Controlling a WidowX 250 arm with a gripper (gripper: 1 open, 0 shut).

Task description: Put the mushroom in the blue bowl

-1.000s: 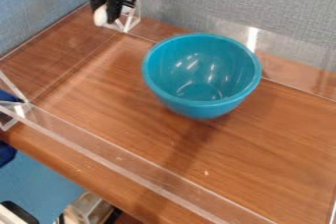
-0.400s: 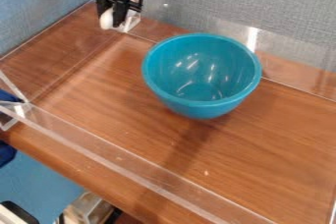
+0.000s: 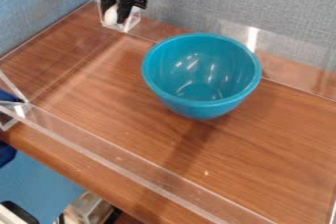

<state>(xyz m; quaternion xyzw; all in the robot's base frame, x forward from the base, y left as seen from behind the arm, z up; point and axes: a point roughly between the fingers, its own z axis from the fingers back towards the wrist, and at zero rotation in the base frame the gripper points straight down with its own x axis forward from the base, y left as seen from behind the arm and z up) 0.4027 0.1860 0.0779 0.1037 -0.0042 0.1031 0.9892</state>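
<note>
Gripper point(image 3: 120, 14) work comes last in this near-to-far view. Nearest is a clear wall point(image 3: 118, 154) edging the wooden table point(image 3: 92, 81), likely to keep things from rolling off. Mid-table sits the empty blue bowl point(image 3: 201, 74). At the far left corner, the black gripper points down, clenched on something pale, probably the mushroom point(image 3: 116, 15), lifting it bowlward.

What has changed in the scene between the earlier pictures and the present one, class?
The gripper has edged up and slightly right in the picture at the table's far corner. It stays shut on a small pale thing, probably the mushroom, though it is too small to be sure. The blue bowl has not moved and is empty.
</note>
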